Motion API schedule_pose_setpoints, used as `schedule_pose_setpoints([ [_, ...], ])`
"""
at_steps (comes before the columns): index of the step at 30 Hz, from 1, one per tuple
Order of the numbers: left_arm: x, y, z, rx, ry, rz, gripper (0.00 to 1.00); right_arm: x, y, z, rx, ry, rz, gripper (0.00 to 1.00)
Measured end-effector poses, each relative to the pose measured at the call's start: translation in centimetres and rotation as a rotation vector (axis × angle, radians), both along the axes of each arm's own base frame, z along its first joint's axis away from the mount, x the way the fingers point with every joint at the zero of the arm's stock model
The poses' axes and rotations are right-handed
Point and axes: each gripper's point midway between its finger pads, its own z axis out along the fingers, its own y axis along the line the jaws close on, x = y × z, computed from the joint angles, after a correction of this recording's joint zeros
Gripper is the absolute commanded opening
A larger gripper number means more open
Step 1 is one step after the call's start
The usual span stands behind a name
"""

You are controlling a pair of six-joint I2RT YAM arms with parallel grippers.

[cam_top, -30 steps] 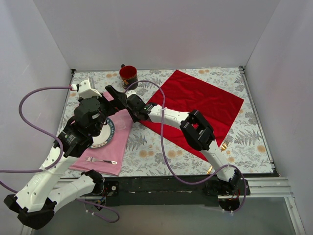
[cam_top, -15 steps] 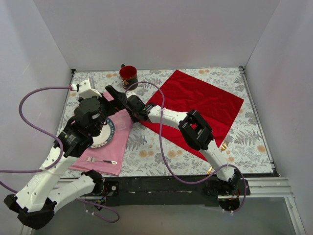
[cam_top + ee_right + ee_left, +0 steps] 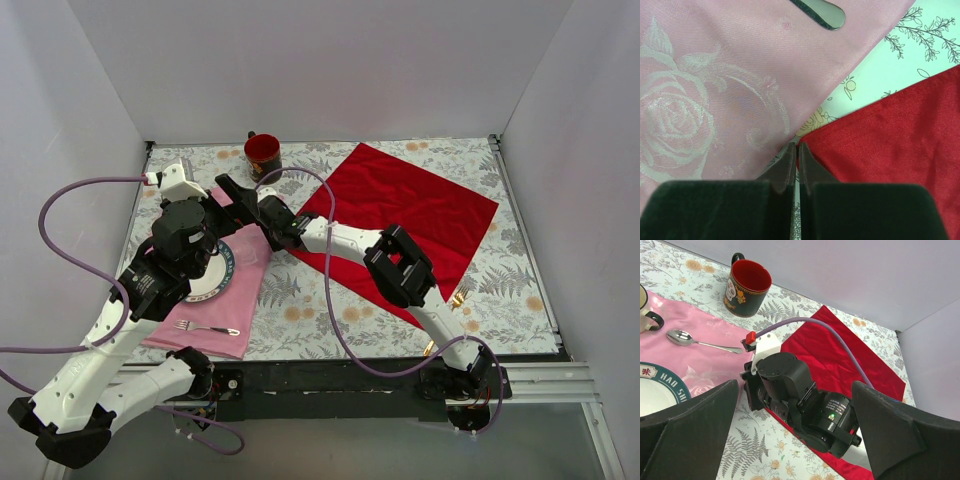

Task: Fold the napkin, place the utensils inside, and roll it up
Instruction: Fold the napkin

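- Napkin: its left corner is where the right gripper works. The two fingers are pressed together, tips down at the very point of the red cloth. The wrist view does not show whether a sliver of fabric is caught between them.
- That corner looks like a sensible place to pinch, since lifting it and carrying it across to the right would make the first fold.
- Just left of the tips lies the pink placemat. Its edge is near the red corner but apart from it, with a strip of floral table cover between. A narrow, closed tip there probably avoids snagging the wrong cloth.
- The left gripper is spread wide and empty above the placemat, facing the right arm's wrist. It is likely kept clear of the fold's path.
- The rest of the napkin lies flat and unfolded as a diamond, from the centre out to the far right.
- The gold utensils show only as glints just beside the napkin's near-right edge, mostly hidden by the right arm.
- The silver spoon and plate rest on the placemat, and the mug stands far left. None of them belongs to this step.
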Motion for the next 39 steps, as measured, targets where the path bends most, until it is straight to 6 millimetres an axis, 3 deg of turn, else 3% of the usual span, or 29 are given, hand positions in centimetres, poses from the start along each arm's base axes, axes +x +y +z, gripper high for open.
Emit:
schedule_pose_setpoints([
  [6,0.0,0.0,0.0,-0.003,0.0,0.0,0.96,0.0,-0.4,0.4,-0.001,0.017,-0.004,0.01],
  [10,0.0,-0.1,0.0,-0.005,0.001,0.0,0.96,0.0,-3.1,1.7,0.01,0.046,-0.051,0.01],
  [14,0.2,-0.2,-0.2,-0.003,0.004,-0.001,0.96,0.9,-8.9,5.3,0.05,0.047,-0.151,0.01],
  [17,0.3,-0.3,-0.8,0.004,0.014,-0.001,0.96,2.6,-15.4,8.7,0.08,0.01,-0.274,0.01],
  [19,0.3,-0.3,-1.3,0.012,0.023,-0.003,0.96,3.8,-20.8,10.4,0.092,-0.036,-0.378,0.01],
  [22,0.5,-0.6,-1.6,0.015,0.028,-0.009,0.96,4.6,-28.6,11.0,0.053,-0.086,-0.532,0.01],
  [25,0.6,-0.8,-1.9,0.016,0.032,-0.015,0.96,4.5,-34.3,10.1,-0.024,-0.102,-0.633,0.01],
  [31,1.0,-1.2,-2.5,0.025,0.047,-0.021,0.96,4.0,-41.2,7.8,-0.123,-0.083,-0.727,0.01],
  [35,1.2,-1.4,-2.8,0.029,0.051,-0.023,0.96,4.8,-45.2,8.0,-0.139,-0.103,-0.792,0.01],
  [39,1.6,-1.9,-3.4,0.039,0.064,-0.029,0.96,5.5,-47.8,8.5,-0.151,-0.133,-0.83,0.01],
])
